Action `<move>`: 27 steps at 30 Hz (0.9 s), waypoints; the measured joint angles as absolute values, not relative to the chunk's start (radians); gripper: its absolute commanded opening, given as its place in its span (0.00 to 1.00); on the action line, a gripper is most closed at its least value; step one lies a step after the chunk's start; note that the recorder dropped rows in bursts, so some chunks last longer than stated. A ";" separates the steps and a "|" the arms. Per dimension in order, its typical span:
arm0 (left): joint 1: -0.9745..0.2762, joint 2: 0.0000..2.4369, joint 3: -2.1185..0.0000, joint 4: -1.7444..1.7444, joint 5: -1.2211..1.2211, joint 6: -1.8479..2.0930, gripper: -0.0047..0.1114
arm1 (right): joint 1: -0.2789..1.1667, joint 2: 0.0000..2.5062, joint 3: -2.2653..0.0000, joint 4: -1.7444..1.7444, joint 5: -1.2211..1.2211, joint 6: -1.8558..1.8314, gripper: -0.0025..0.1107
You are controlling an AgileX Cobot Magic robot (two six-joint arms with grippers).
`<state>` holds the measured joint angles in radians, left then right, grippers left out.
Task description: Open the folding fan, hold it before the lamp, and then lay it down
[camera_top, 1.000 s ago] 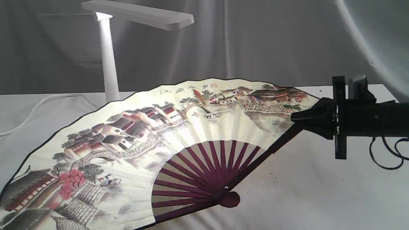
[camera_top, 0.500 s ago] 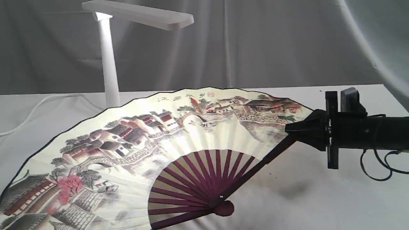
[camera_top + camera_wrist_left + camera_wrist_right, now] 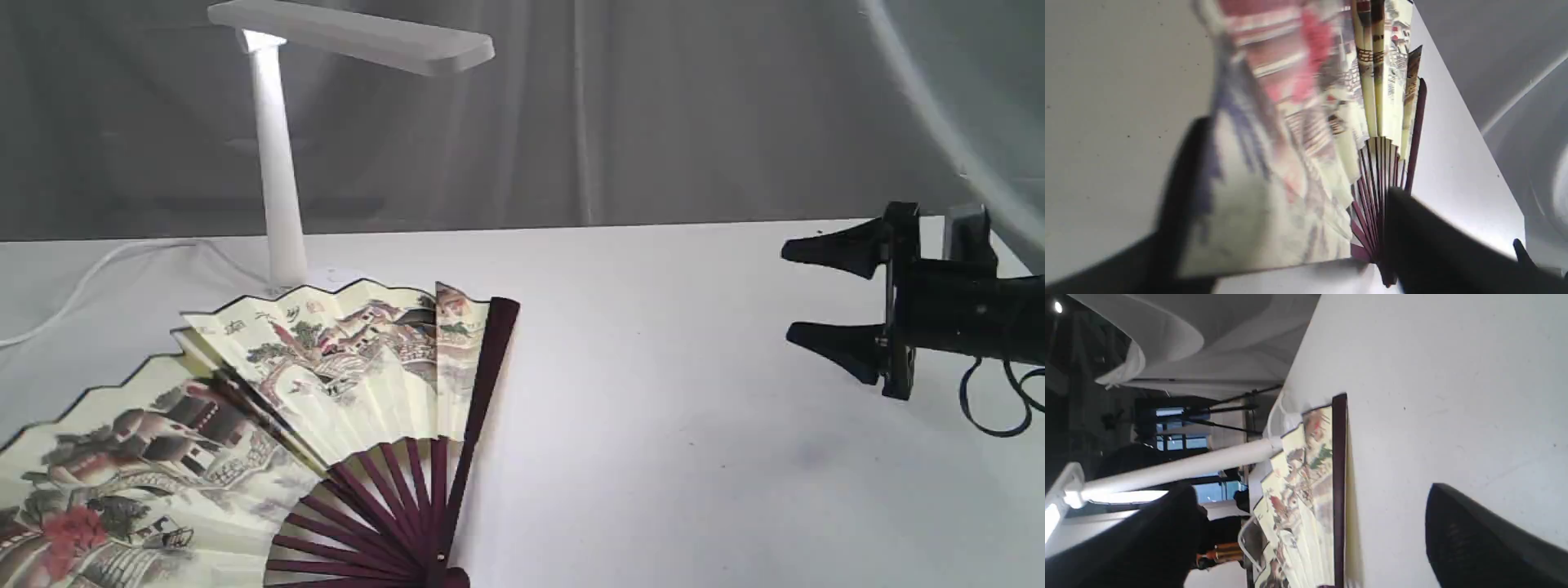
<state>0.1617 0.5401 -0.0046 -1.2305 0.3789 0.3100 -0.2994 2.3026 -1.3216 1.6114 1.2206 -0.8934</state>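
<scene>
The folding fan lies low at the left of the white table, partly folded, its right-hand pleats bunched against the maroon guard rib. Behind it stands the lamp, its bar head lit. My right gripper hangs open far to the right, well apart from the fan, holding nothing. The right wrist view shows the fan and the lamp's stem beyond my right gripper. In the left wrist view the blurred fan leaf lies between the spread fingers of my left gripper.
The lamp's white cord trails off to the left over the tablecloth. A grey curtain closes the back. A black cable loops under the right arm.
My right gripper has let go of the fan's right guard rib, opened and drawn back to the right. The fan has dropped towards the left and half folded.
</scene>
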 measured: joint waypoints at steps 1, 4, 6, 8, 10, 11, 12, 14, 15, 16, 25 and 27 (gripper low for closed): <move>0.162 0.540 -0.005 -1.230 0.379 0.310 0.90 | -0.299 2.303 -1.322 1.589 1.221 -0.893 0.71; 0.162 0.540 -0.005 -1.230 0.379 0.310 0.94 | -0.299 2.303 -1.322 1.540 1.221 -0.893 0.71; 0.162 0.540 -0.005 -1.229 0.391 0.302 0.94 | -0.299 2.303 -1.322 1.515 1.221 -0.893 0.71; 0.162 0.540 -0.005 -1.229 0.419 0.300 0.94 | -0.299 2.303 -1.322 1.498 1.221 -0.895 0.71; 0.162 0.540 -0.005 -1.229 0.473 0.298 0.94 | -0.299 2.301 -1.322 1.473 1.221 -0.903 0.71; 0.162 0.540 -0.005 -1.228 0.501 0.298 0.94 | -0.299 2.297 -1.322 1.459 1.219 -0.911 0.71; 0.162 0.540 -0.005 -1.228 0.529 0.303 0.94 | -0.299 2.288 -1.322 1.444 1.219 -0.924 0.71; 0.162 0.540 -0.005 -1.227 0.581 0.335 0.94 | -0.299 2.267 -1.322 1.424 1.215 -0.951 0.71; 0.162 0.540 -0.005 -1.224 0.611 0.362 0.94 | -0.299 2.250 -1.322 1.422 1.215 -0.964 0.71; 0.162 0.540 -0.005 -1.218 0.646 0.391 0.94 | -0.299 2.232 -1.322 1.418 1.213 -0.981 0.71; 0.162 0.540 -0.164 -1.123 0.896 0.438 0.94 | -0.299 2.092 -1.322 1.398 1.213 -1.052 0.71; 0.162 0.540 -0.200 -1.116 0.932 0.448 0.94 | -0.299 2.071 -1.322 1.389 1.215 -1.054 0.71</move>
<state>0.1617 0.5401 -0.2004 -1.1156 0.9316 0.4477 -0.2994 2.0706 -1.3216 1.3890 1.2152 -1.0543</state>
